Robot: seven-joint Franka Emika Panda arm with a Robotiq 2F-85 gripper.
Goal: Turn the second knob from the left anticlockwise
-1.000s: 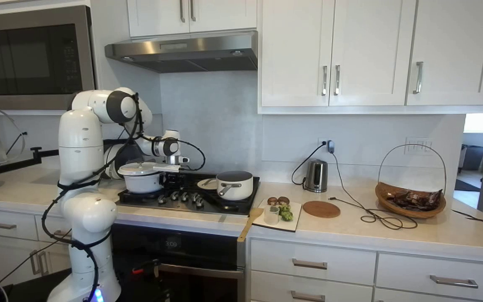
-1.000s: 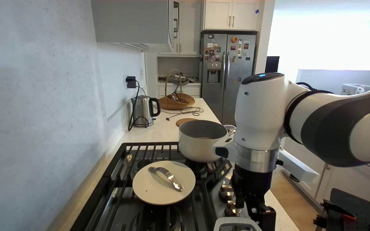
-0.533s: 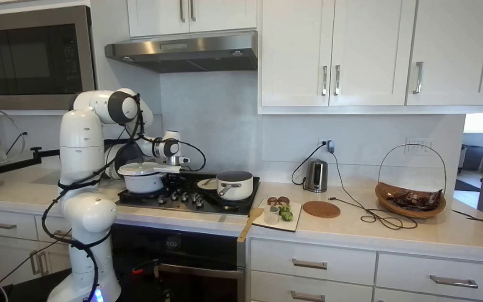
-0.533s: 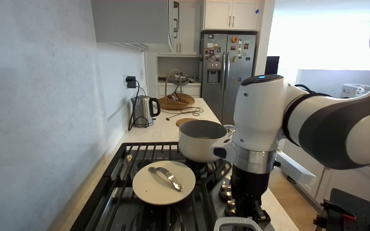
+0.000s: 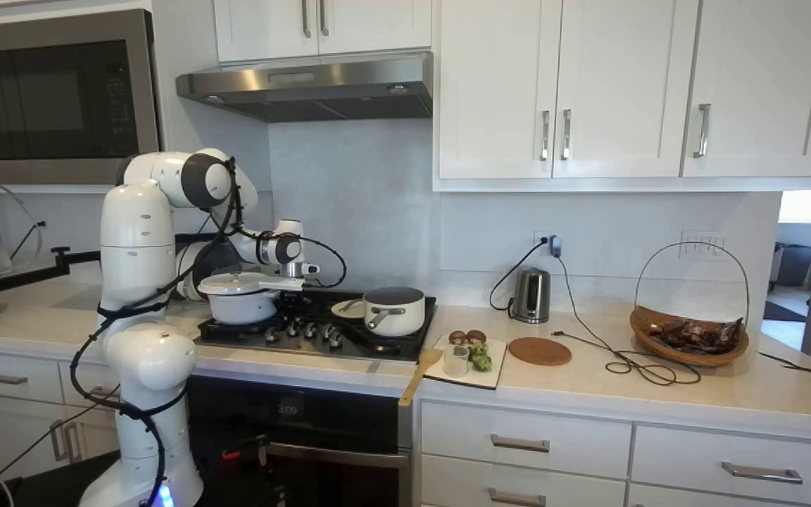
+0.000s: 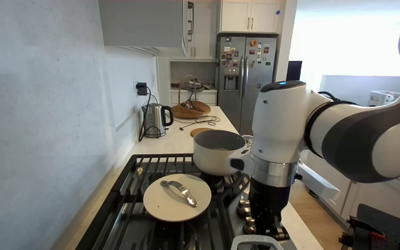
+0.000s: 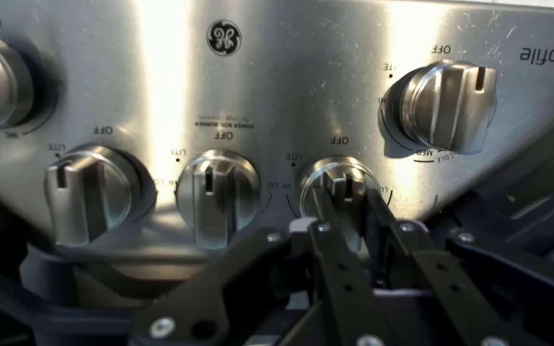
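Several metal knobs line the steel control panel (image 7: pixel 277 91) in the wrist view, where the lettering stands upside down. The second knob from the left (image 7: pixel 335 169) is second from the right in this picture. My gripper (image 7: pixel 346 193) is shut on it, with one dark finger on each side of its raised ridge. The knob's slot mark points up, towards its OFF label. In an exterior view the gripper (image 6: pixel 269 231) reaches down at the stove's front edge, and its fingertips and the held knob are hidden there. Two other knobs (image 6: pixel 249 225) show beside it.
In both exterior views a white pot (image 5: pixel 394 313) and a flat lid (image 6: pixel 177 198) sit on the stove. A lidded white pot (image 5: pixel 236 303) stands close to the arm. The neighbouring knobs (image 7: pixel 218 202) (image 7: pixel 450 105) flank the gripper.
The jaws have closed from open onto the knob. In an exterior view the hand has shifted slightly to the left.
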